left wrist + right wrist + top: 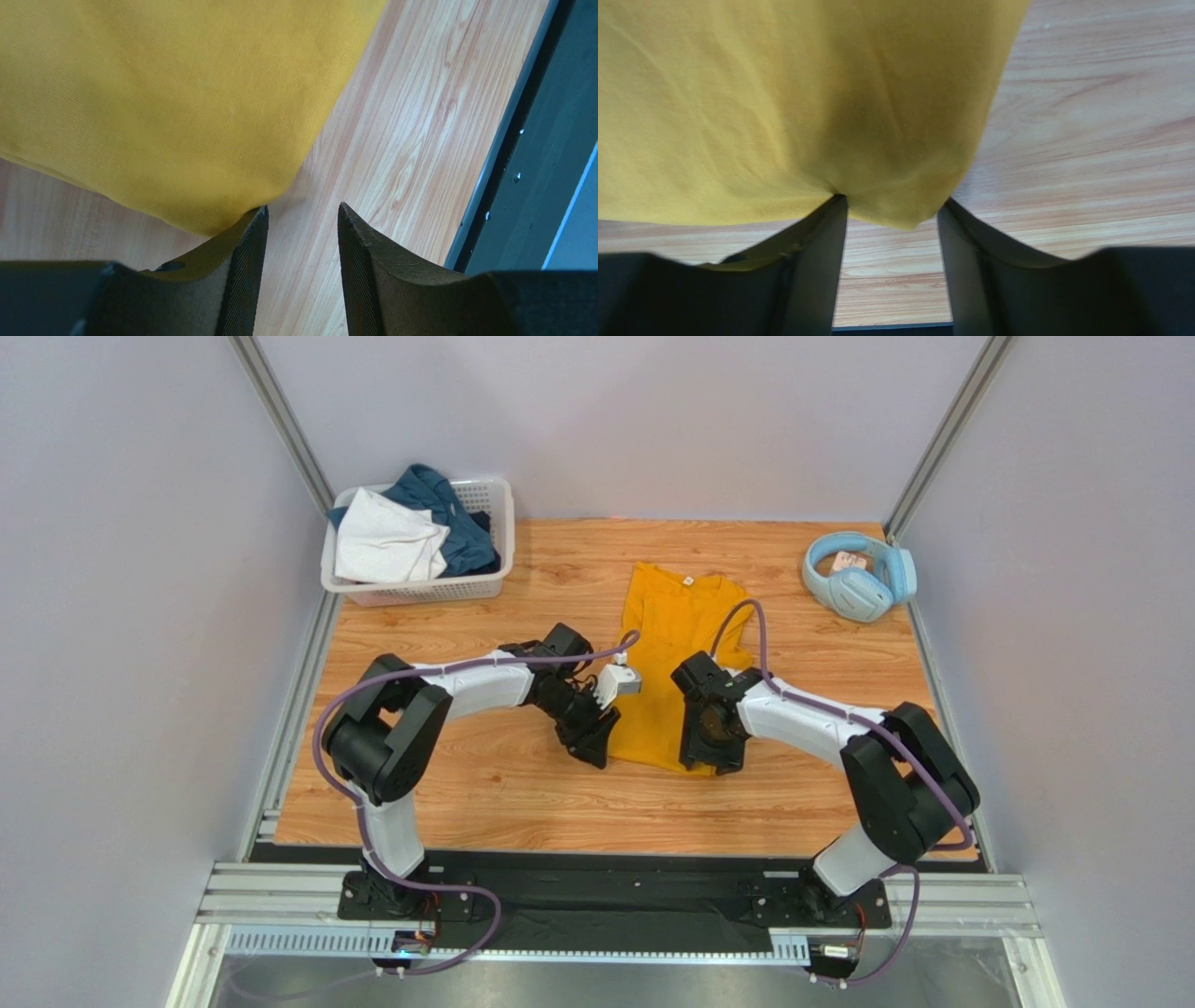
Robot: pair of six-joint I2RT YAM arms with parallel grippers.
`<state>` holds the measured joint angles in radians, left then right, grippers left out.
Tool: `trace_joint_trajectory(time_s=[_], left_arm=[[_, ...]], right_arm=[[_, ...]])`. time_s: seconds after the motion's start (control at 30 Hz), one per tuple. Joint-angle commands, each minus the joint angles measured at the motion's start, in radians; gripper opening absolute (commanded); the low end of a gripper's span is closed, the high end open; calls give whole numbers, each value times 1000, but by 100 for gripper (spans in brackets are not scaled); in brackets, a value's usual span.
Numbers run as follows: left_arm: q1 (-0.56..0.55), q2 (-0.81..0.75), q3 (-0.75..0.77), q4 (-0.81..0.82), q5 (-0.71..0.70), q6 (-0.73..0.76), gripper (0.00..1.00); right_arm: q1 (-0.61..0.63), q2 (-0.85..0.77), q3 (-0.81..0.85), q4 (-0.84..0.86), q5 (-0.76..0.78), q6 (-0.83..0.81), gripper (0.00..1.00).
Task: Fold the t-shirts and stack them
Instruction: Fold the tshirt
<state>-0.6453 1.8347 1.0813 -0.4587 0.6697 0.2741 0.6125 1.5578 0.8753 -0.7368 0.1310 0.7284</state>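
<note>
Top external shows your yellow t-shirt (671,630) part-folded, other t-shirts (386,546) unfolded in the basket (421,591); left fingers (242,280) and right fingers (815,280) stand half-open, holding nothing.

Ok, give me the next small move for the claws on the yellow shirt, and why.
Probably close the right claw: the shirt's near corner sits inside its open jaws, so a pinch should catch it. The left claw isn't ready: its gap is over bare table, with the shirt just outside it.
</note>
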Motion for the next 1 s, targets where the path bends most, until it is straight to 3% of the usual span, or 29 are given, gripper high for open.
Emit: trace_joint_trajectory(time_s=[0.0, 0.07, 0.13, 0.17, 0.27, 0.37, 0.47, 0.5, 0.7, 0.97], left_arm=[[-4, 31, 48, 26, -15, -10, 49], [-4, 44, 54, 31, -16, -13, 48], [-4, 58, 60, 34, -21, -15, 42], [-4, 61, 62, 35, -18, -15, 39], [-2, 70, 58, 37, -24, -15, 34], [-4, 64, 51, 37, -48, -15, 48], [-2, 40, 42, 29, -71, -4, 84], [-1, 29, 42, 16, -78, -1, 89], [4, -113, 14, 32, -140, -12, 91], [1, -107, 14, 37, -199, -23, 89]], right_arm=[[-10, 25, -9, 68, 4, 5, 49], [-13, 39, -18, 89, -1, 11, 45], [-10, 47, -33, 105, -13, 16, 34], [-10, 50, -38, 108, -19, 17, 24], [-10, 41, -52, 114, -31, 20, 18], [-11, 24, -53, 116, -34, 17, 18], [-11, 19, -50, 114, -47, 14, 17], [-11, 22, -48, 113, -50, 13, 17], [-10, 28, -56, 122, -62, 9, 16], [-11, 18, -64, 125, -67, 11, 15]])
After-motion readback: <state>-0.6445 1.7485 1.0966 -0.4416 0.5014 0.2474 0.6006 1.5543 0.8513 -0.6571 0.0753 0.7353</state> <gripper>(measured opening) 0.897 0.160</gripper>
